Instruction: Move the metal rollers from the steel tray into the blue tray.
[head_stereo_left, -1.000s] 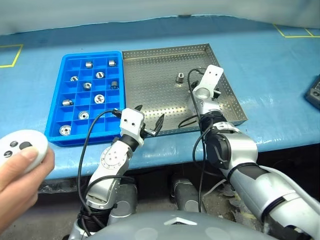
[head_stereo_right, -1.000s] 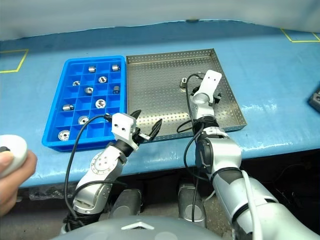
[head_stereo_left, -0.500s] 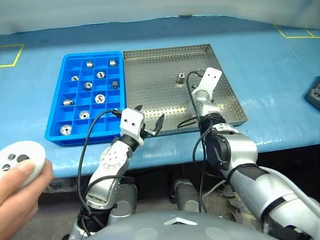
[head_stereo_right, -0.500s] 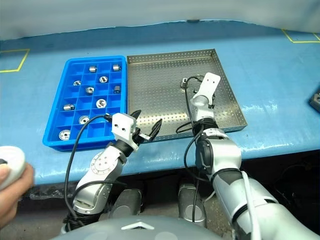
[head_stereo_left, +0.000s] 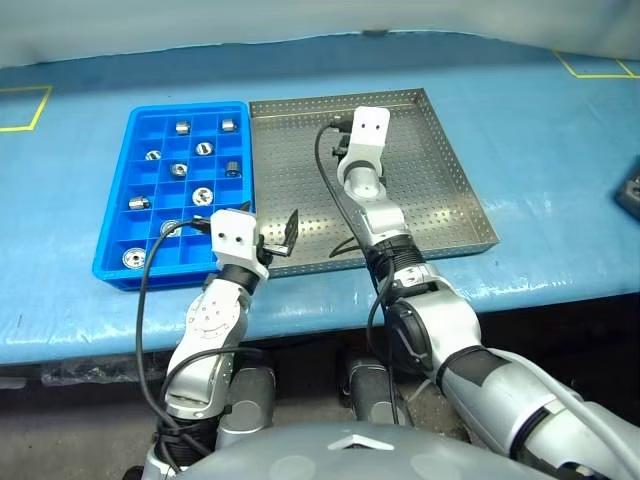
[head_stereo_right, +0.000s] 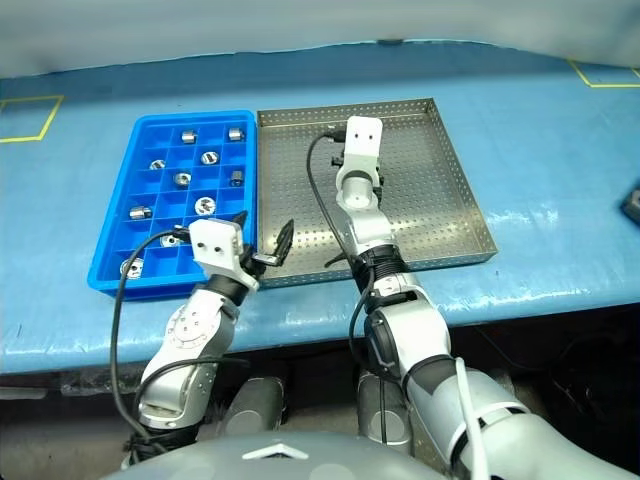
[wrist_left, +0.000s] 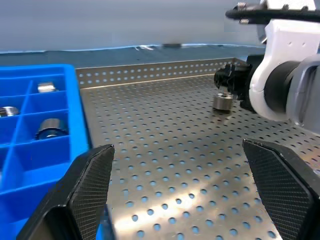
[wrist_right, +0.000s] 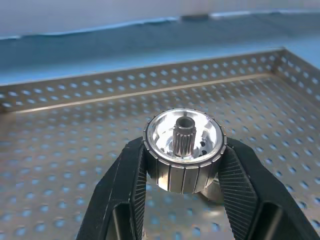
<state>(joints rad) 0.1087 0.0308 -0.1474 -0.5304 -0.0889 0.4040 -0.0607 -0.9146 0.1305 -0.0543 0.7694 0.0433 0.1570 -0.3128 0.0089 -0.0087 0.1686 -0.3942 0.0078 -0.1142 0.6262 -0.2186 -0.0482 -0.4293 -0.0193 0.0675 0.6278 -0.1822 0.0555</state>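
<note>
R wrist view: right fingers pinch metal roller over steel tray; left fingers spread wide.

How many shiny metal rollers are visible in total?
12: ten in the bright blue plastic tray's compartments, one roller held by the right gripper over the grey perforated steel tray, one lying on that steel tray. Arms may hide more.

No readable text, label, brand, number or sign appeared on anything in the pictures.
</note>
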